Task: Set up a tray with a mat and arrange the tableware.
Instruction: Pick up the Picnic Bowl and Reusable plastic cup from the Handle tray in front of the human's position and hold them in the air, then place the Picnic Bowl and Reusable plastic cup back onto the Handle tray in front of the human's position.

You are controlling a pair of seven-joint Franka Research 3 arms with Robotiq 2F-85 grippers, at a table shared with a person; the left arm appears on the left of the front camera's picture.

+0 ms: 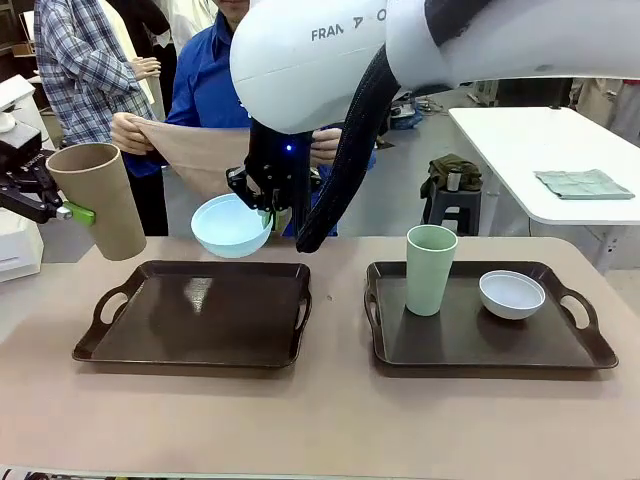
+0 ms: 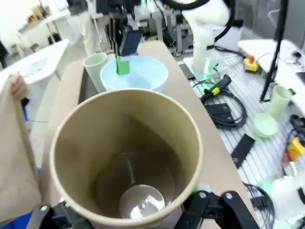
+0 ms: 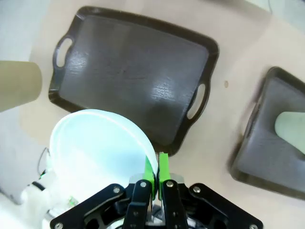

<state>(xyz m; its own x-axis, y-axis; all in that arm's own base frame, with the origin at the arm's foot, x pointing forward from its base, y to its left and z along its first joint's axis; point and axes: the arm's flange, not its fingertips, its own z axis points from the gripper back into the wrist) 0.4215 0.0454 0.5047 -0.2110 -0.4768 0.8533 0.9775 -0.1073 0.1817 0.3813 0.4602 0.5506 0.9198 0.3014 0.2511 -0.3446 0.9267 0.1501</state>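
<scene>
My left gripper [image 1: 62,207] is shut on the tan cup [image 1: 95,200] and holds it tilted in the air, left of the bare left tray [image 1: 200,312]. In the left wrist view the cup's mouth [image 2: 126,157] is close to the camera. My right gripper [image 1: 268,205] pinches the rim of the light blue bowl [image 1: 232,226] above that tray's near edge, its green pads [image 3: 156,171] shut on the rim of the bowl [image 3: 95,148]. The right tray [image 1: 470,338] carries the pale green cup [image 1: 430,268] and the white bowl [image 1: 511,293]. Behind the table, a person holds up a tan mat [image 1: 200,150] in both hands.
A white table [image 1: 520,150] with a green cloth [image 1: 583,183] stands at the back right, and a stool [image 1: 452,178] with a dark bundle beside it. A white box [image 1: 15,250] sits at the left table edge. Another person stands at the back left.
</scene>
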